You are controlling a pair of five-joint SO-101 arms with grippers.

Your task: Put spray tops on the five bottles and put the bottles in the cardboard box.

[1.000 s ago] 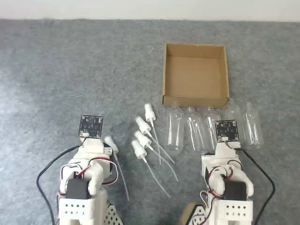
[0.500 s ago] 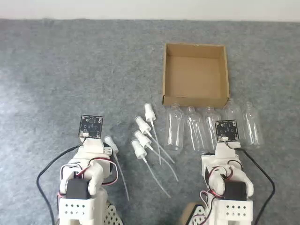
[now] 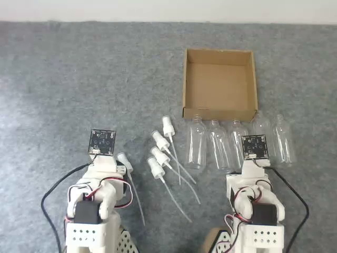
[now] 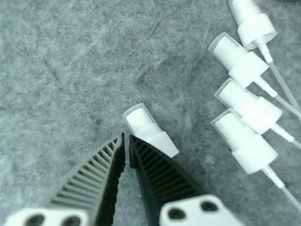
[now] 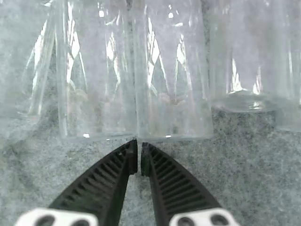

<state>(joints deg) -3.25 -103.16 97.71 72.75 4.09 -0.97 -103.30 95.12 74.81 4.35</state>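
We found both hands clenched, empty: the left hand beside a loose spray top, the right hand at the bases of the bottles. The five lay beside the cardboard box.

No shift anywhere since a second ago. No motion in left pincer or right pincer, both closed as before; same spots on the counter for bottles, spray tops and cardboard box.
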